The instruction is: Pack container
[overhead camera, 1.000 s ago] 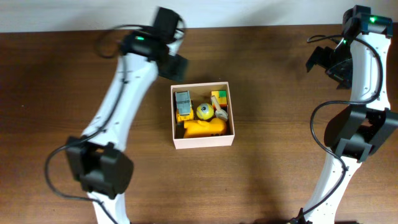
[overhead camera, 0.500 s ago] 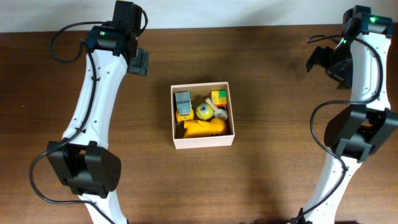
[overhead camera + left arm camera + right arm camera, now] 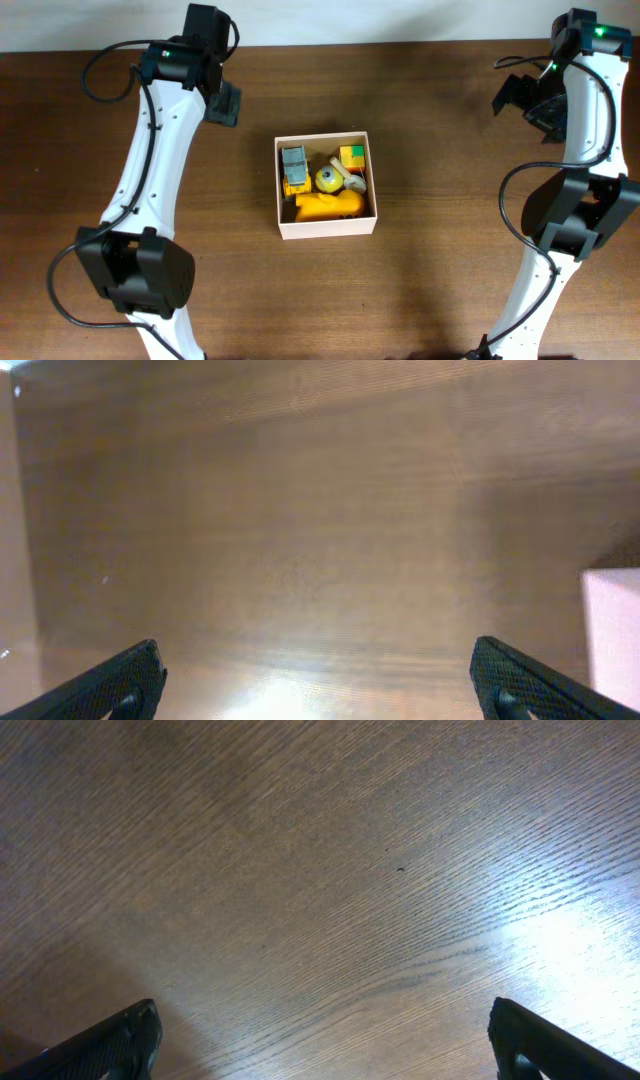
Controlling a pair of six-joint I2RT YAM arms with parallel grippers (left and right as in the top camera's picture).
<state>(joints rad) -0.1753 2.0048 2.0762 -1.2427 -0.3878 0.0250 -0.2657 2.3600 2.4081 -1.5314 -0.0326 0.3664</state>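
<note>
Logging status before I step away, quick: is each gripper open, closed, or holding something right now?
Left gripper: open, holding nothing.
Right gripper: open, holding nothing.

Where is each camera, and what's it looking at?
Overhead: high up, looking down at the brown wooden table, the square white cardboard box of toys and both arms.
Left wrist: on the left arm, facing bare wood past the open left gripper.
Right wrist: likewise, past the open right gripper.
Shared: overhead and left wrist both show the box.
</note>
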